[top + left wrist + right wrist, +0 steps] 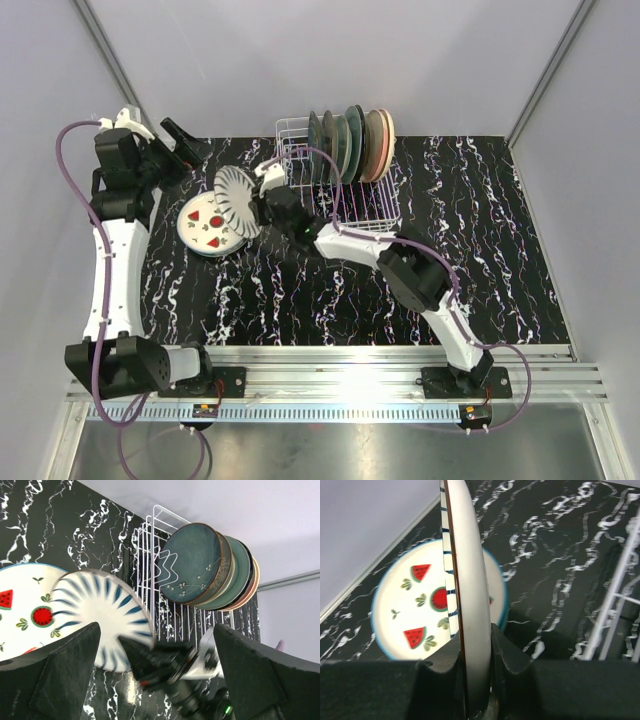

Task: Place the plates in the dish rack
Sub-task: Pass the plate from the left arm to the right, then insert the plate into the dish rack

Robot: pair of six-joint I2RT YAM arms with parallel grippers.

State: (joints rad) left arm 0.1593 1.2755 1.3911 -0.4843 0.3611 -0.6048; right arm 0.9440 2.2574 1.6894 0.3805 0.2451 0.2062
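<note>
Right gripper [472, 650] is clamping the blue-striped plate [234, 199] by its rim and holding it on edge (upright is how the prong slots take it), just left of the dish rack [365, 205]. Left gripper [156, 630] is standing wide apart near that plate, gripping nothing. The racked plates [350, 140] are standing together towards the right; the rack's left end is showing bare wire, likely the target slot. The watermelon plate [203, 228] is lying flat on the table [300, 300], waiting.
</note>
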